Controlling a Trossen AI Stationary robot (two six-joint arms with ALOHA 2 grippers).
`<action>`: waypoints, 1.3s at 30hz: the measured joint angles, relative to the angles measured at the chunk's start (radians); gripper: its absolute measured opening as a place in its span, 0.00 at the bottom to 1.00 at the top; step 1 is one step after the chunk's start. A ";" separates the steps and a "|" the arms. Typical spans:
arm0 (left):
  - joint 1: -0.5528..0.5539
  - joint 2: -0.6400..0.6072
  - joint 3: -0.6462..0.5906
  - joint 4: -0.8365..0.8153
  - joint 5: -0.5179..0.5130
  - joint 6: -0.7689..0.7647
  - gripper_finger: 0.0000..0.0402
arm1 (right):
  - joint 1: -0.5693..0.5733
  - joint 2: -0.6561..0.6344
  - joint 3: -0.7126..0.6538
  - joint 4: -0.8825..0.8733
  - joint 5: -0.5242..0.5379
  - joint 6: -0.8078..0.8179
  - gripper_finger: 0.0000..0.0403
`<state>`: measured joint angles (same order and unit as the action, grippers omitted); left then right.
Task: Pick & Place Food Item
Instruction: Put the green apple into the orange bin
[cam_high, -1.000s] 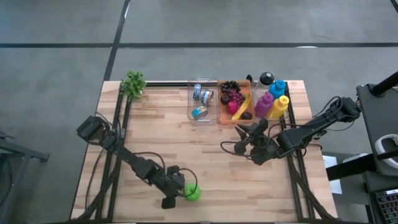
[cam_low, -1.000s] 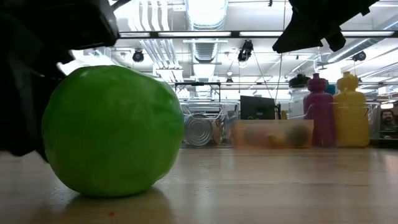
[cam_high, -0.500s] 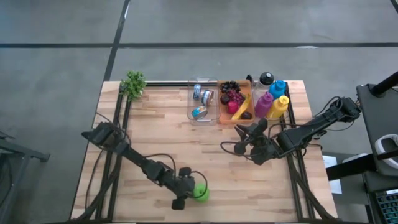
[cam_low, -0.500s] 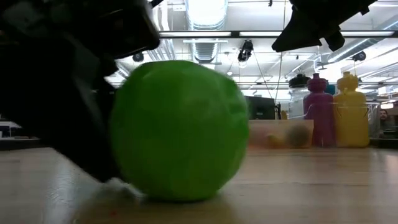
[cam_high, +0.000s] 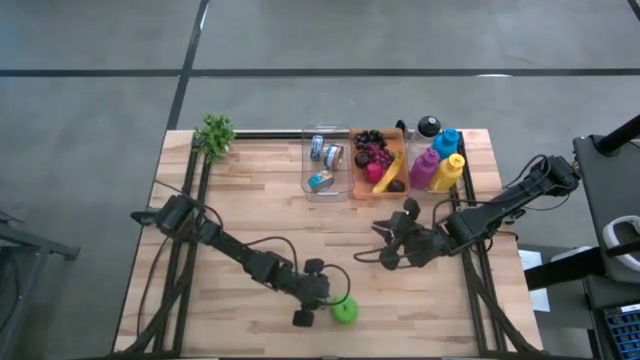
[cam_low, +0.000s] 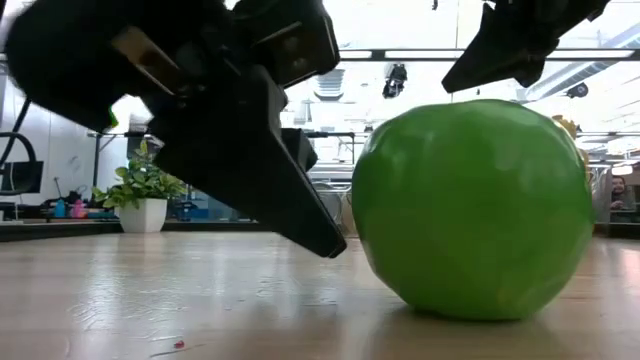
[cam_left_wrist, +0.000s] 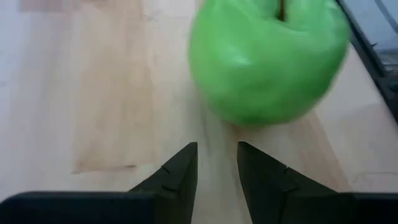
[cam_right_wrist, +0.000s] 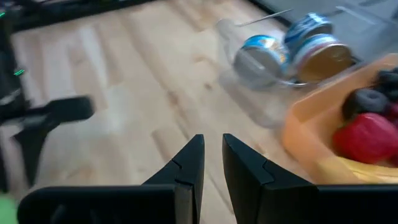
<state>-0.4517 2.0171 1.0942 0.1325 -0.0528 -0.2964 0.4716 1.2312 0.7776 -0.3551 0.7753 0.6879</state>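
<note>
Right now my left hand (cam_high: 318, 300) sits low on the surface (cam_high: 250, 220), fingers slightly parted and grasping nothing; the green apple (cam_high: 343, 311) lies straight ahead, just beside the fingertips. My right hand (cam_high: 392, 243), nearly clenched and empty, is moving, well apart.

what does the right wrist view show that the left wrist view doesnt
Only the right wrist view: the clear bin of cans, the orange tray with a red fruit, and the right pincer, nearly closed and empty. Only the left wrist view: the green apple up close, just beyond the left pincer, which is not gripping it. Both share the wooden table.
</note>
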 joint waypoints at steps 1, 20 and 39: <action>0.004 0.000 0.002 -0.005 0.000 0.002 0.29 | 0.002 0.000 0.000 0.003 -0.016 -0.011 0.14; -0.100 -0.275 -0.003 -0.374 -0.380 0.027 0.29 | 0.070 0.048 0.000 0.289 -0.523 -0.516 0.12; -0.116 -0.301 -0.003 -0.370 -0.412 -0.026 0.29 | 0.069 0.198 0.009 0.420 -0.649 -0.634 0.34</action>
<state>-0.5678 1.7164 1.0908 -0.2374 -0.4644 -0.3220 0.5409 1.4290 0.7868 0.0645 0.1265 0.0538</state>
